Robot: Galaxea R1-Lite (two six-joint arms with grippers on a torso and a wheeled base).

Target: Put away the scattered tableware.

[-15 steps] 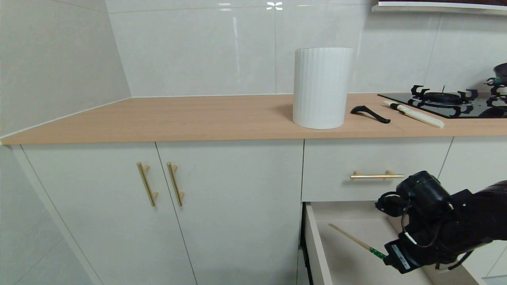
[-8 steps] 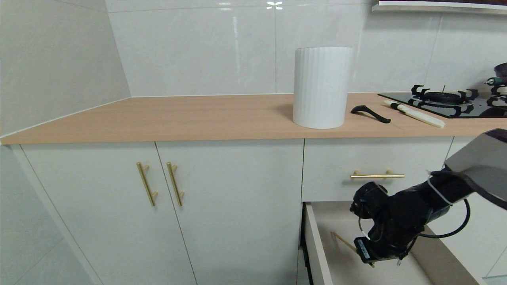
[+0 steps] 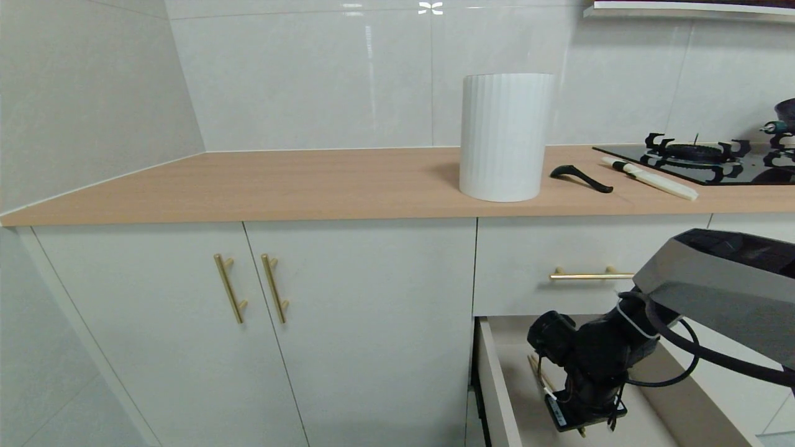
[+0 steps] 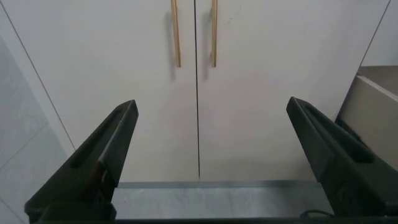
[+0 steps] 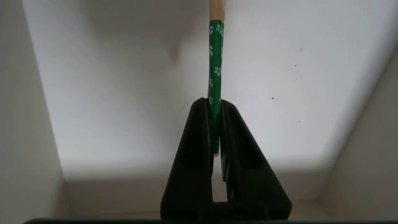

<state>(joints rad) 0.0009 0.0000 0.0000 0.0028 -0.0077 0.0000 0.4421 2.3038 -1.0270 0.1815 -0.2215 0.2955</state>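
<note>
Chopsticks (image 5: 215, 56), pale wood with a green flower-print end, are clamped between the closed fingers of the right pincer (image 5: 215, 112), which hangs inside the open drawer (image 3: 492, 379). They run on ahead of the pincer over the drawer's pale floor; whether their tips touch it I cannot tell. The drawer walls stand close on either side of the pincer, with bare floor ahead up to the back wall. The wrist view shows the green end in the grip, while the head view shows a short pale length beside the pincer.

Above the pincer is a closed drawer with a gold handle (image 3: 590, 274). Higher still, on the wooden surface (image 3: 310, 186), a black-handled tool (image 3: 581, 177) and a white knife (image 3: 652, 178) lie between a white ribbed canister (image 3: 506, 136) and the stove (image 3: 695, 162).

The left pincer (image 4: 208, 162), fingers wide apart and holding nothing, faces the cupboard doors (image 4: 249, 93).
</note>
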